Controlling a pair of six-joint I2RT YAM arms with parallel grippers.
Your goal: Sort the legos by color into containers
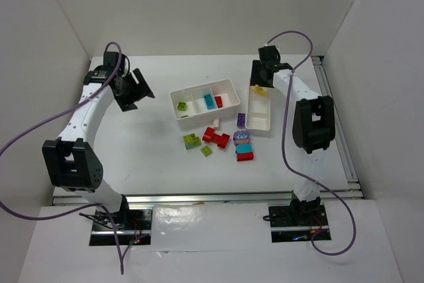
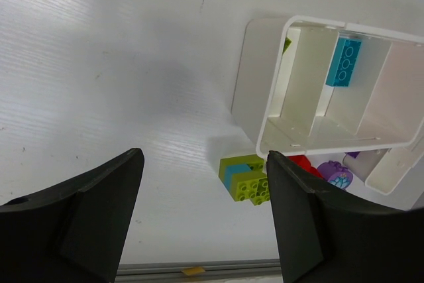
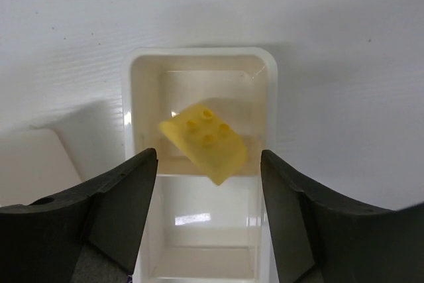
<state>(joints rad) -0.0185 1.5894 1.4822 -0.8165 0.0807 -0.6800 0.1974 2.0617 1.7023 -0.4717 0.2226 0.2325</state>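
The wide white tray (image 1: 228, 86) holds a lime brick (image 1: 182, 105), a teal brick (image 1: 209, 102) and a red brick (image 1: 218, 101) in separate compartments. The narrow tray (image 1: 267, 124) lies to its right. A yellow brick (image 3: 204, 140) is falling tilted into the narrow tray's (image 3: 199, 53) far end, over a divider; it also shows in the top view (image 1: 259, 89). My right gripper (image 3: 208, 187) is open above it, not touching. My left gripper (image 1: 136, 87) is open and empty, left of the wide tray (image 2: 252, 84). The teal brick (image 2: 344, 61) shows inside.
Loose bricks lie in front of the trays: a lime-and-teal block (image 1: 192, 140), a small lime one (image 1: 207, 151), red ones (image 1: 216, 136), a purple one (image 1: 241, 120) and a purple-teal-red group (image 1: 244, 147). White walls surround the table on three sides.
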